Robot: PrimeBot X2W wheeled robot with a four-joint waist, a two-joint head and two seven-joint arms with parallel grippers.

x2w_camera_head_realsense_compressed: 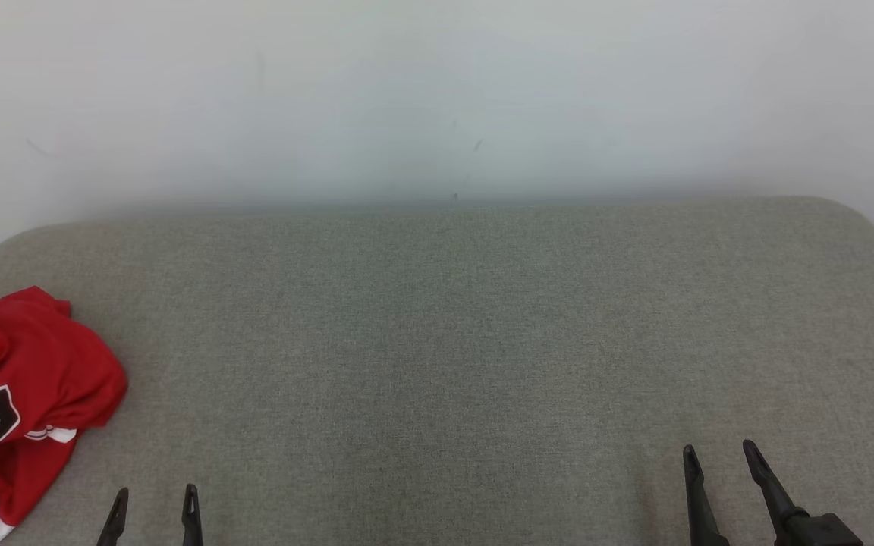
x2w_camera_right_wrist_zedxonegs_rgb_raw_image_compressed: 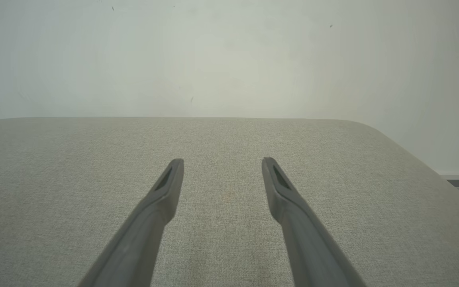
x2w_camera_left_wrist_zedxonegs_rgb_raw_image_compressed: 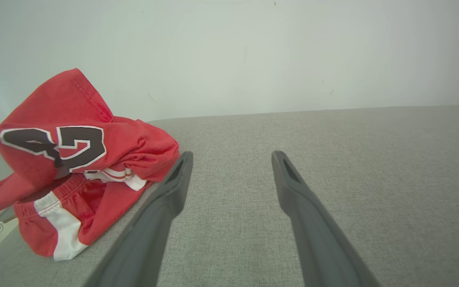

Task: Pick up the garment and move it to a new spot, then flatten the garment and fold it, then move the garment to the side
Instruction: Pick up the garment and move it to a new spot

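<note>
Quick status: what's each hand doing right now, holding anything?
Left hand: open, holding nothing; the red garment lies to its left.
Right hand: open, holding nothing.

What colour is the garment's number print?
Black with white outline on the red garment; clearest in left wrist view.

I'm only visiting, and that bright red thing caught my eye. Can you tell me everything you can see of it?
The red garment looks like a soft knit jersey, with white bands, thin stripes at the hems and black numerals outlined in white. It lies crumpled in a heap, not yet flattened or folded, at the left end of the grey fabric surface, and part of it passes beyond the head view's left edge. The open left gripper stands near it without touching it.
</note>
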